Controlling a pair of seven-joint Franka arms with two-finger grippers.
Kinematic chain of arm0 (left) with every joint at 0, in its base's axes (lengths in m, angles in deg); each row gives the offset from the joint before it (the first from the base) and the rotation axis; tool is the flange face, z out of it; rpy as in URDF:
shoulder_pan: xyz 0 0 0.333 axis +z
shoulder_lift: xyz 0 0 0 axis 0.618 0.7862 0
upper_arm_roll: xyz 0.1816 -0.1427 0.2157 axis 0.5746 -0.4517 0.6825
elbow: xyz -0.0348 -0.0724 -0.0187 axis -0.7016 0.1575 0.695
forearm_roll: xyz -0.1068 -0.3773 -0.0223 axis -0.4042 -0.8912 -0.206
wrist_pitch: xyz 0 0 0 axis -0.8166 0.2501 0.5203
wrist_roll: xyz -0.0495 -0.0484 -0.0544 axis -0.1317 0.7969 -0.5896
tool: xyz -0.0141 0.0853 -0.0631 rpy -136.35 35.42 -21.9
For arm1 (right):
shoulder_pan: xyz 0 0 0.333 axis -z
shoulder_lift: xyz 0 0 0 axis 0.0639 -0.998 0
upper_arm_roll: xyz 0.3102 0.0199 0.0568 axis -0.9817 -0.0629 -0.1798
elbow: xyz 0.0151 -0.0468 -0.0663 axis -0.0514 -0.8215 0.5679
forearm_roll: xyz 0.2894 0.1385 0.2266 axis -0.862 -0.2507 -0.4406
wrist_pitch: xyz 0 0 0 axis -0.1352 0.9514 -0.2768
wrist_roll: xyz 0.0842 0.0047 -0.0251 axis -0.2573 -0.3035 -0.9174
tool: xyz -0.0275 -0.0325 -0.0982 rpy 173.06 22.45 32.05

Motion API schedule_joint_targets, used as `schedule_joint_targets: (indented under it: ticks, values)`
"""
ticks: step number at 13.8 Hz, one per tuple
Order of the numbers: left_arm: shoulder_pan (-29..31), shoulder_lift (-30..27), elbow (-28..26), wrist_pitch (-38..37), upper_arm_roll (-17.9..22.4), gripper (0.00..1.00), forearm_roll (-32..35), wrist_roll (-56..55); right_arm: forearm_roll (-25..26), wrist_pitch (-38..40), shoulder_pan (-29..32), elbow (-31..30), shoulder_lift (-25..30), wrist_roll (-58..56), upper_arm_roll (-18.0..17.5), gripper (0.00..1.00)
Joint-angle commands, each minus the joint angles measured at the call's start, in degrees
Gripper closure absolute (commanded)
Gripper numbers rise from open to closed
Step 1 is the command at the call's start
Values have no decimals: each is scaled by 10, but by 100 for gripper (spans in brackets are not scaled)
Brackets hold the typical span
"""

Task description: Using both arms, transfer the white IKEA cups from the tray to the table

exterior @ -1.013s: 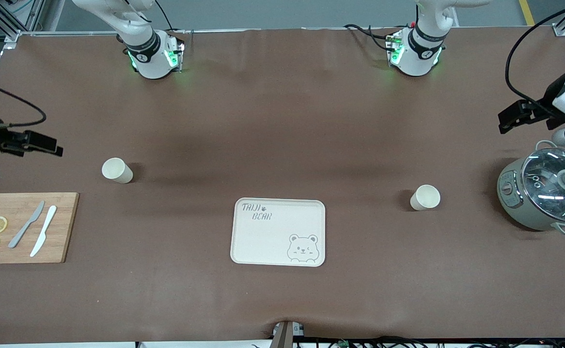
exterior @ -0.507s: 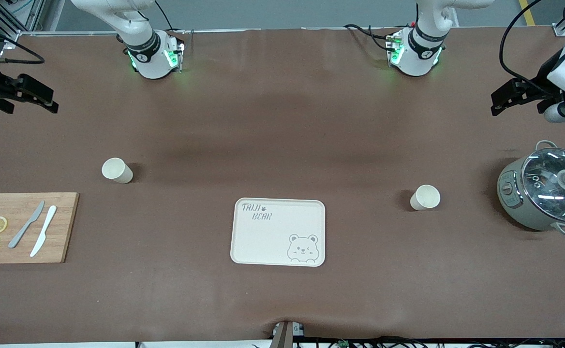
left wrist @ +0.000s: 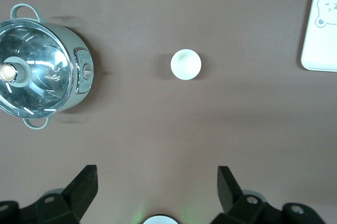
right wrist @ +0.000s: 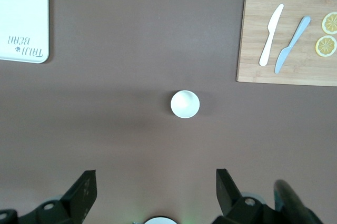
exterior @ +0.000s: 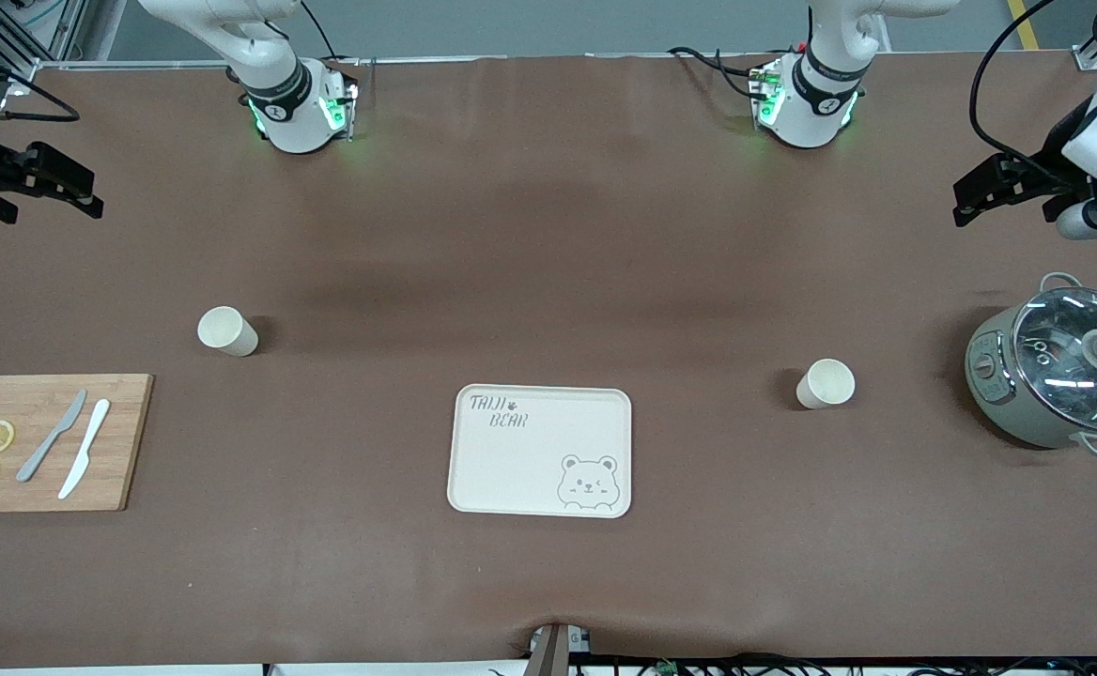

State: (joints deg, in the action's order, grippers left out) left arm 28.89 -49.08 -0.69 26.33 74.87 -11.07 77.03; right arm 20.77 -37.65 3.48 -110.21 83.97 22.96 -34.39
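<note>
Two white cups stand upright on the brown table, apart from each other. One cup (exterior: 226,330) is toward the right arm's end and shows in the right wrist view (right wrist: 185,103). The other cup (exterior: 826,383) is toward the left arm's end and shows in the left wrist view (left wrist: 185,64). My right gripper (exterior: 90,192) is open and empty, up in the air over bare table at its end. My left gripper (exterior: 962,202) is open and empty, up over bare table at its end. Each shows open in its own wrist view, the right gripper (right wrist: 156,177) and the left gripper (left wrist: 157,174).
A cream bear tray (exterior: 541,488) lies mid-table, nearer to the front camera than the cups. A wooden board (exterior: 126,441) with two knives and lemon slices lies at the right arm's end. A grey pot with a glass lid (exterior: 1065,376) stands at the left arm's end.
Both grippers have moved toward the robots' side of the table since one second ago, then nearly stopped. The cups and tray have not moved.
</note>
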Motion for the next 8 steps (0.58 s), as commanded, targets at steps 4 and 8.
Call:
schedule_joint_targets:
  ticks: [4,8]
  values:
    - [-4,6,3,3,2,0,-13,7,10,-2,8,2,13,-10,-4,0]
    - [-5,7,6,3,3,0,-11,1,11,3,9,5,13,-7,-2,0]
